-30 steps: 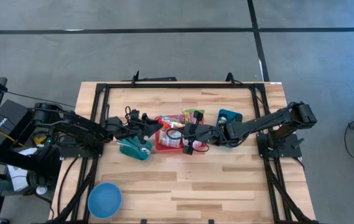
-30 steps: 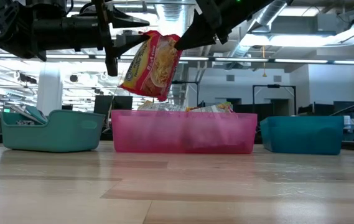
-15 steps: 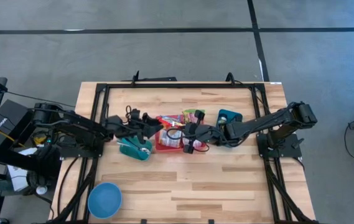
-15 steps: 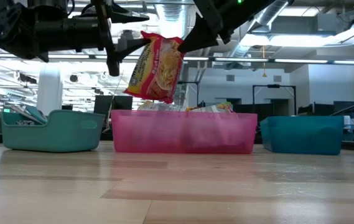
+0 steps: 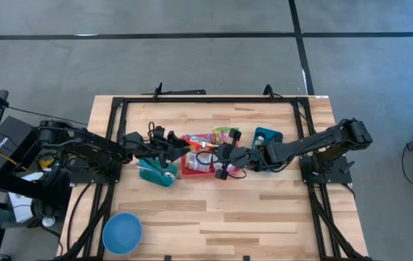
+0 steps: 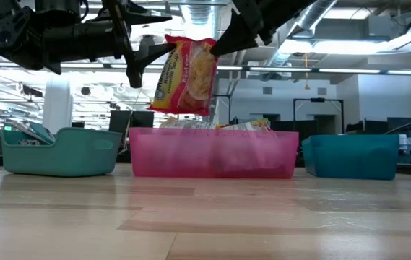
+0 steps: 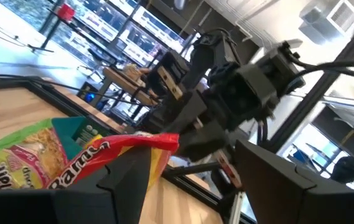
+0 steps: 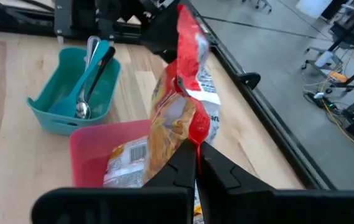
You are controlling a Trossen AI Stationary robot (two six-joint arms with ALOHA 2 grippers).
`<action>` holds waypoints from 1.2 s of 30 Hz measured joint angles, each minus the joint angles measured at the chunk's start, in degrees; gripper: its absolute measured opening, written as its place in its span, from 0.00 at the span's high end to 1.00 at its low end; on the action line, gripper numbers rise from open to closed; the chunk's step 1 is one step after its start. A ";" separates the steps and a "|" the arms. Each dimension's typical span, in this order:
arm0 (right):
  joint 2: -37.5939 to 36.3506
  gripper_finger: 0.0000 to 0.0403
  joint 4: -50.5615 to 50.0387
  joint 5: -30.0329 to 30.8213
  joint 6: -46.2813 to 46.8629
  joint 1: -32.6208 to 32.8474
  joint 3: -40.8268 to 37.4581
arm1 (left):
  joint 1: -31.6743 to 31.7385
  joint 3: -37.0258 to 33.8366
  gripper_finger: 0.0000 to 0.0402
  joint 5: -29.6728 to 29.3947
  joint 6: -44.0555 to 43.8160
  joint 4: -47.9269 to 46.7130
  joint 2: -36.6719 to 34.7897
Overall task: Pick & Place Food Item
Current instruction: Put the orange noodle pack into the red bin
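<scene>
A yellow-and-red noodle packet hangs above the pink bin, held by my right gripper, which is shut on its upper corner. In the right wrist view the packet stands just past my shut fingers. My left gripper is open at the packet's other upper corner. In its wrist view the packet's red end lies beside one of its spread fingers. More packets lie in the pink bin. My right gripper pinches the packet's red sealed edge at an upper corner between its two fingers. The fingers come slanting down from the table's right side. The packet hangs below them, nearly upright and clear of the pink bin. Whether my left gripper touches the packet, I cannot tell.
A teal bin with a spoon and spatula stands left of the pink bin, and a second teal bin stands to its right. A blue bowl sits at the table's near left corner. A black frame rims the table.
My left gripper has opened and let go of the packet's upper corner. The packet, tilted between both grippers a second ago, has swung nearly upright and now hangs from my right gripper alone, still over the pink bin.
</scene>
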 joint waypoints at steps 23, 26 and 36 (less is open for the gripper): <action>-2.26 1.00 -3.14 2.07 0.49 0.33 0.00 | 0.00 0.00 0.28 11.23 -4.54 -0.02 0.00; -2.26 1.00 -4.17 2.76 0.59 0.33 0.00 | 0.00 0.00 0.27 12.78 -5.14 -0.04 0.00; -3.28 1.00 -4.83 2.81 0.62 0.37 0.06 | 1.46 -0.01 0.28 12.82 0.53 0.77 -0.41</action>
